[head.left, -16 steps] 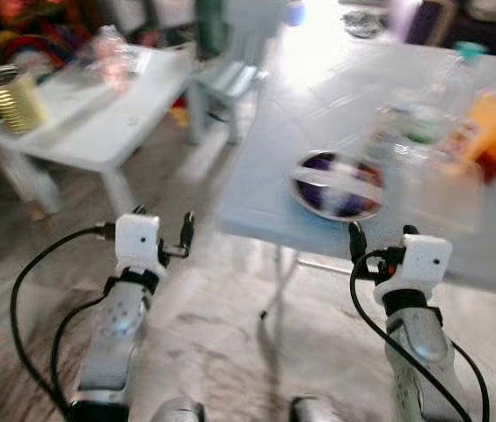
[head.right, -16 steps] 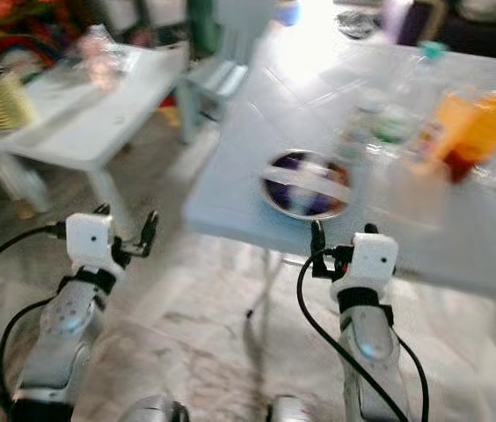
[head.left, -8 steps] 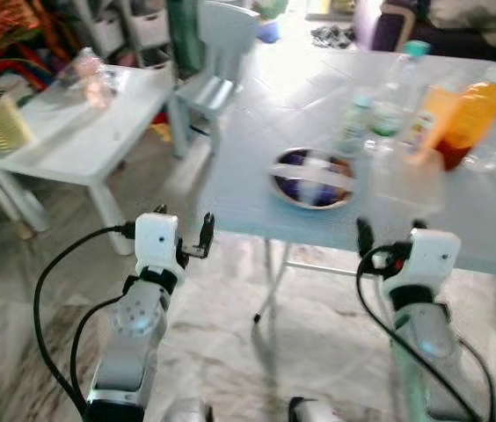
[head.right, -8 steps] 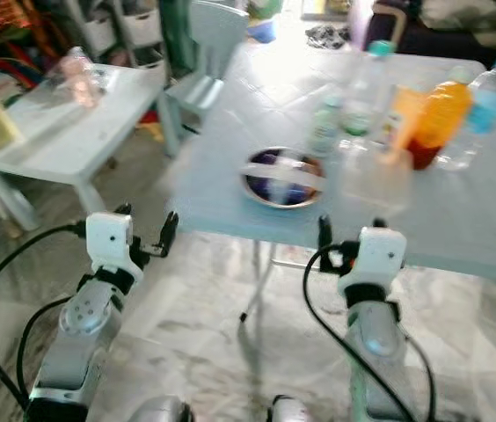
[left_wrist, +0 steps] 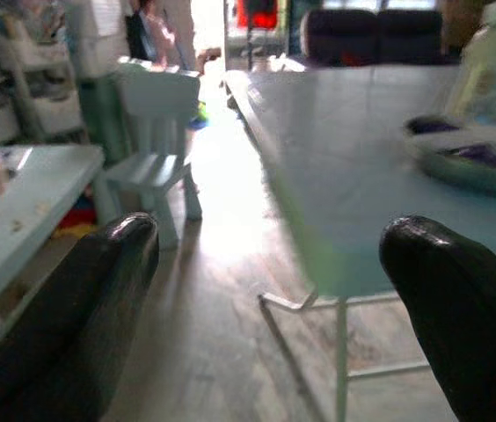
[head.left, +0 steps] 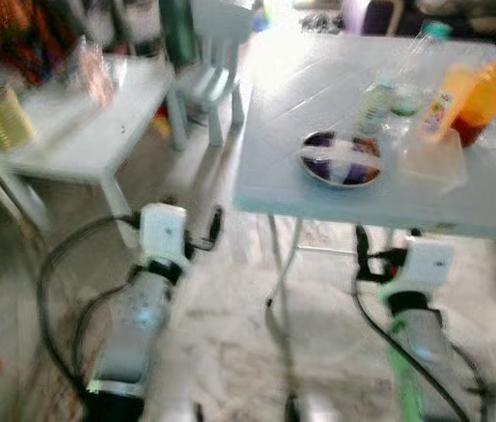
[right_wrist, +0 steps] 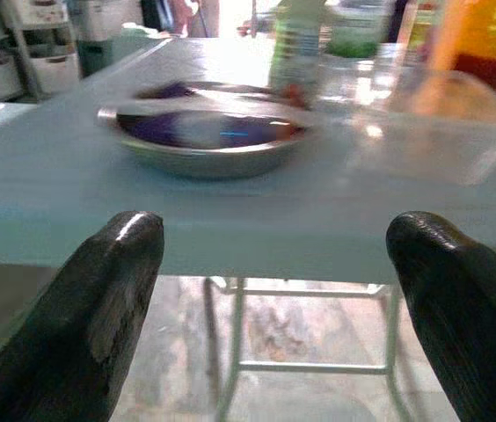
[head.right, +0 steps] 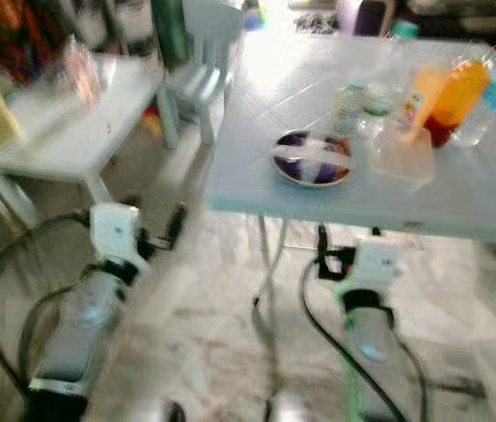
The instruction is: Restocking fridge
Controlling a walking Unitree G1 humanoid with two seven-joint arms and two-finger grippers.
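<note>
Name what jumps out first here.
The orange juice bottle at the far right of the pale blue table, beside a metal bowl with dark contents. Both open grippers, left gripper and right gripper, are held just short of the table edge.

Lower left of the frame, the left arm (head.left: 134, 325) is a rounded silver tube ending in a boxy white wrist block, with thick black cables looping alongside it. Lower right, the right arm (head.left: 419, 338) matches it, its silver shell tinged green. Each gripper's fingers (left_wrist: 98, 299) are glossy black with rounded tips.
</note>
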